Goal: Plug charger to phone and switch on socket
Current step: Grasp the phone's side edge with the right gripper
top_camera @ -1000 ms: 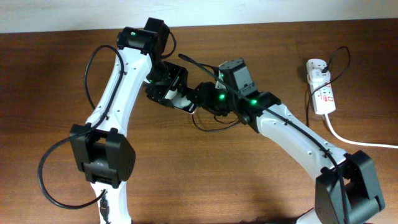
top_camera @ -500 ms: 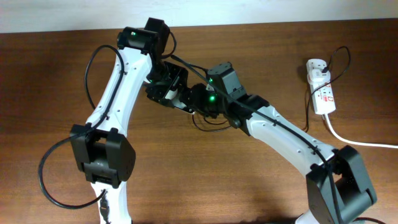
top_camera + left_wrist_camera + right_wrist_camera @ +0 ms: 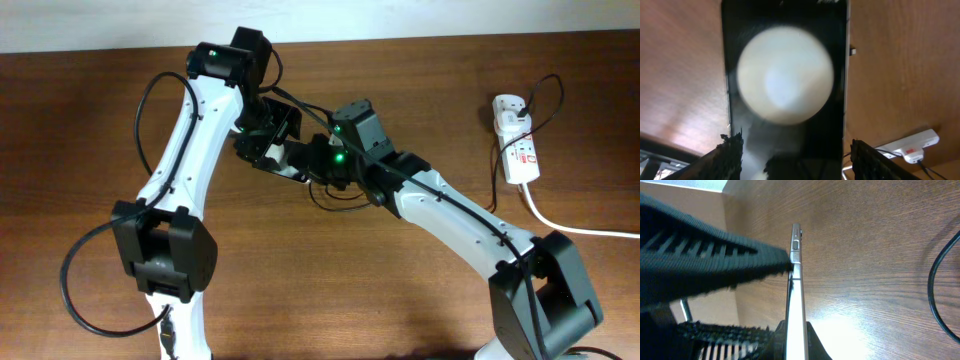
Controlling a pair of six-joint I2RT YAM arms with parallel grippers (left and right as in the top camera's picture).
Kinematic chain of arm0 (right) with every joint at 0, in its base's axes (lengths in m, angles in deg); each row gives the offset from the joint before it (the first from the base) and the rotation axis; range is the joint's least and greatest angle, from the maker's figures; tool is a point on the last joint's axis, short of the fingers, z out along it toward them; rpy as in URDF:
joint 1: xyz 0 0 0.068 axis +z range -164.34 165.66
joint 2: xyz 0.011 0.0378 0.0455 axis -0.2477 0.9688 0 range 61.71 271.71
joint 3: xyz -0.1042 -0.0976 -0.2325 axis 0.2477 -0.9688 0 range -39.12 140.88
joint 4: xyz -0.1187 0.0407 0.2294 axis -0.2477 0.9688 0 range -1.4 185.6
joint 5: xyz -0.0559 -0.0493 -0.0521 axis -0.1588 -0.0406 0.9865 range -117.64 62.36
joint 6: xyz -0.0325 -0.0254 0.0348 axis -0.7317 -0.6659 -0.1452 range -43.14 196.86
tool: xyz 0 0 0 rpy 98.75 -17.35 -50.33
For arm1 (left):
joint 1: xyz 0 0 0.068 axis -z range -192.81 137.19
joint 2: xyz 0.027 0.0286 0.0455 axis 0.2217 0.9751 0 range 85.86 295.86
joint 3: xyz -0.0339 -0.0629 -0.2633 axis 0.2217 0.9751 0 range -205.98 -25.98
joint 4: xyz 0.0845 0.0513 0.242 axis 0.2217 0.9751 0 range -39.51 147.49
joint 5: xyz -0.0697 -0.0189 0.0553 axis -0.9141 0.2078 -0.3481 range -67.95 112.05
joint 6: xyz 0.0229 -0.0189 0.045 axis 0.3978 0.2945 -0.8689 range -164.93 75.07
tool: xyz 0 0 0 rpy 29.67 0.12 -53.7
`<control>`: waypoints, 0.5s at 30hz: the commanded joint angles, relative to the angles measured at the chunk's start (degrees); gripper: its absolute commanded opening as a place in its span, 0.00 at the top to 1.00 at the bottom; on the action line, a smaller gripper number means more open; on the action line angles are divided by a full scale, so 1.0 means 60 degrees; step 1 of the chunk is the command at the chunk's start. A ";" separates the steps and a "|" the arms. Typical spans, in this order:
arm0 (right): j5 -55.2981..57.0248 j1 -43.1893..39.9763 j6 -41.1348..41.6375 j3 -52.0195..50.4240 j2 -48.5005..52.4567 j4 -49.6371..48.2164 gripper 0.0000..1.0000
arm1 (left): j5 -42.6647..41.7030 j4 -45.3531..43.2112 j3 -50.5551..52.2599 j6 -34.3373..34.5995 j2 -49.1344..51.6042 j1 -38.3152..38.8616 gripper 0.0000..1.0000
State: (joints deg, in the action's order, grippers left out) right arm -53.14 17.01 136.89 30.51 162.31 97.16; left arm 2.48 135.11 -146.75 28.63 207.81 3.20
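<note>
Left pincer (image 3: 795, 145) clamps the phone (image 3: 785, 90) by its long edges, phone pointing straight ahead (far end cropped); right pincer (image 3: 318, 162) state unclear.

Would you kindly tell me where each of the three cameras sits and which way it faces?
Overhead: above the brown wooden table, looking down; white left arm and right arm show.
Left wrist: faces the black rectangular phone, between the left tool's fingers.
Right wrist: sees the phone edge-on beside the right tool's fingers.
Shared: overhead and left wrist both show the white power strip.
</note>
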 commanded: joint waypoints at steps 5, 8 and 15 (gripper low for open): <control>-0.0361 0.0004 -0.0091 0.0131 0.0011 -0.0608 0.96 | -0.0095 0.0160 -0.0208 0.0062 0.0029 0.0022 1.00; -0.0390 0.0000 -0.0095 0.0131 0.0011 -0.0576 0.96 | -0.0091 0.0197 -0.0208 0.0062 0.0029 0.0015 1.00; -0.1749 -0.1366 -0.1016 0.0131 -0.0095 0.0244 0.96 | -0.0091 -0.0098 -0.0208 -0.2350 0.0029 -0.0178 0.85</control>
State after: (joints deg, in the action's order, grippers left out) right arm -59.06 12.25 134.92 30.42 162.62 96.77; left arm 2.39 134.87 -147.08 22.07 207.81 2.83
